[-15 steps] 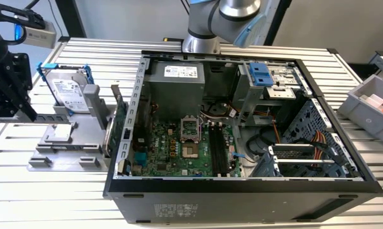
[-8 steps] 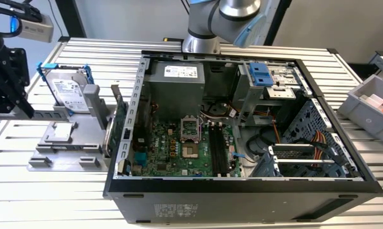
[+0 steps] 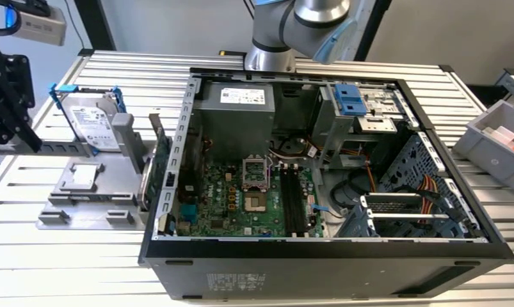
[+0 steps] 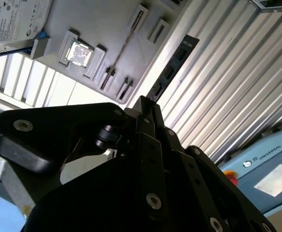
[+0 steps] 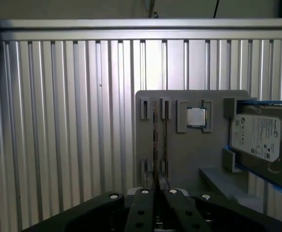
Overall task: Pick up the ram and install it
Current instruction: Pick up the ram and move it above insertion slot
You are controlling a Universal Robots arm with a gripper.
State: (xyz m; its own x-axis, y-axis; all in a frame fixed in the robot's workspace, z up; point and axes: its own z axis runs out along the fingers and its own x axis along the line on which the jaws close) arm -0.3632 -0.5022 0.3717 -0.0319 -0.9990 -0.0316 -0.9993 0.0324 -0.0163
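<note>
Pinching the ram (image 4: 174,60) in the gripper (image 4: 148,102), jaws closed down to the stick's thickness. Held near its middle, with both ends jutting past the tips. Gripped across the flat faces, probably to keep the thin board straight and leave its long edge free for a slot. Hanging above the ribbed worktop (image 5: 58,125) at the grey holder (image 5: 189,159); over its narrow slots or just beside them, can't tell which. Looks lifted clear in the second wrist view, so judged picked up, not yet installed. Parked on that holder: small silver chip (image 5: 196,116) seated in a recess and hard drive (image 5: 259,135) propped in a blue frame, both fixed for easy grabbing. Well apart from the open PC case (image 3: 325,259) and its long dark motherboard slots (image 3: 292,198).
</note>
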